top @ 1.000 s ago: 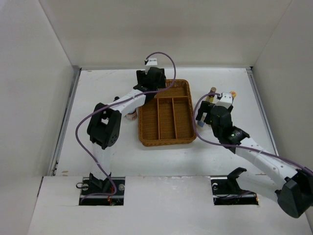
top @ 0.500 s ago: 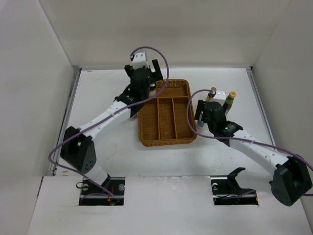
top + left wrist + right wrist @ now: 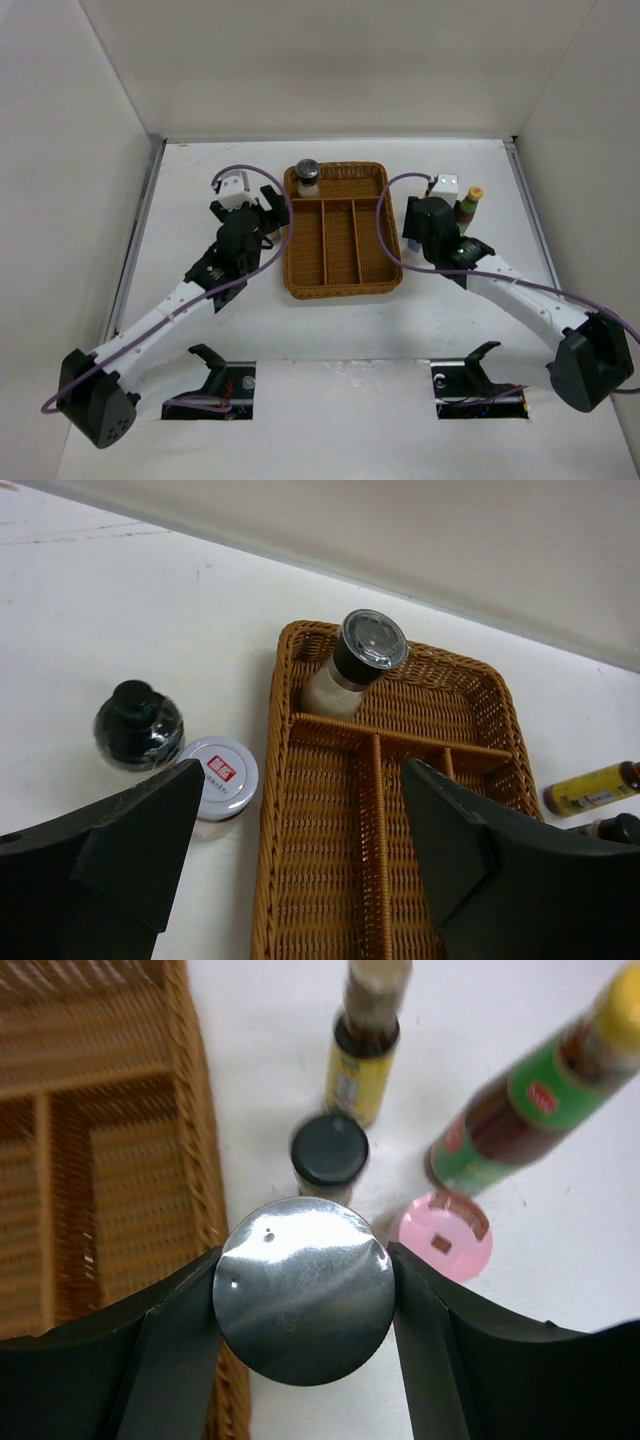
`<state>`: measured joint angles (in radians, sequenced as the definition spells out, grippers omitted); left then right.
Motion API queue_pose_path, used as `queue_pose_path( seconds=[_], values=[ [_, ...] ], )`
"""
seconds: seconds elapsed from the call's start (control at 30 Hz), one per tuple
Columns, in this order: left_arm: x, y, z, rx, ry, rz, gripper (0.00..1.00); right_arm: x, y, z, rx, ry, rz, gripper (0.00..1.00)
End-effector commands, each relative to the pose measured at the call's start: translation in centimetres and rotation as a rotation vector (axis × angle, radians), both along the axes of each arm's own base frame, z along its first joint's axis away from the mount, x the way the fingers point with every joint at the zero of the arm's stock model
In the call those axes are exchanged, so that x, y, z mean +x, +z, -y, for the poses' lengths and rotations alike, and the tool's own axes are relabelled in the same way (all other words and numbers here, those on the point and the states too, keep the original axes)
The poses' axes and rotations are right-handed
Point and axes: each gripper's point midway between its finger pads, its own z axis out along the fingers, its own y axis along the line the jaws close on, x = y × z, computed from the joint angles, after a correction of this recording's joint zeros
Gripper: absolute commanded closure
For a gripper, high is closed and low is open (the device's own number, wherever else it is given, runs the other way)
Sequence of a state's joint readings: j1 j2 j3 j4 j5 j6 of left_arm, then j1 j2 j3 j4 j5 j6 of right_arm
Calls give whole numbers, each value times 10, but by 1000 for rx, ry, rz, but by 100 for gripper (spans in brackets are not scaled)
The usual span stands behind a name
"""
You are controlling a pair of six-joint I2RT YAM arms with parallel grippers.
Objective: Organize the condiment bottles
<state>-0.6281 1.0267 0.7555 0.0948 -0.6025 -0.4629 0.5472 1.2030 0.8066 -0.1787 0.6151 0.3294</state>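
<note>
While right pincer (image 3: 305, 1260) clamps silver-lidded jar (image 3: 300, 1310), tray (image 3: 197, 1150) beside.

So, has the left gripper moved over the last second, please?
Yes: the left gripper went from the tray's far-left corner to beside its left side.

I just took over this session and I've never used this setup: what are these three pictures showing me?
Two robot arms work at a white table. The overhead picture looks down on both; the other two come from a camera on each wrist. The left gripper is open and empty, facing a wicker tray with one grey-lidded jar in its far compartment. A dark bottle and a white-lidded jar stand left of the tray. The right gripper clamps a shiny-lidded jar; a green-red bottle and a yellow-labelled bottle stand right of the tray.
</note>
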Motion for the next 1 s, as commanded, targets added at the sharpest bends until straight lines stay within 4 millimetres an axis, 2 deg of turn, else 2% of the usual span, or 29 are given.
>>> queue_pose_path(
  seconds=[0.0,0.1,0.2,0.37,0.5,0.63,0.77,0.97],
  values=[
    [-16,2,-13,-59,22,4,20,26,108,-17,85,0,263,51],
    [-23,-10,-17,-84,24,-17,20,44,135,-43,97,58,296,51],
    [-25,-23,-18,-85,23,-41,20,67,156,-81,137,150,333,51],
    [-26,-39,-24,-85,37,-64,20,116,162,-132,165,239,352,51],
    [-24,-45,-31,-86,58,-71,19,147,155,-162,174,277,341,51],
    [-21,-49,-38,-88,67,-82,19,170,142,-182,169,286,328,51],
    [-18,-53,-42,-94,77,-91,19,183,123,-194,169,287,309,51],
    [-13,-59,-47,-93,98,-98,19,192,81,-208,172,307,248,50]
  ],
)
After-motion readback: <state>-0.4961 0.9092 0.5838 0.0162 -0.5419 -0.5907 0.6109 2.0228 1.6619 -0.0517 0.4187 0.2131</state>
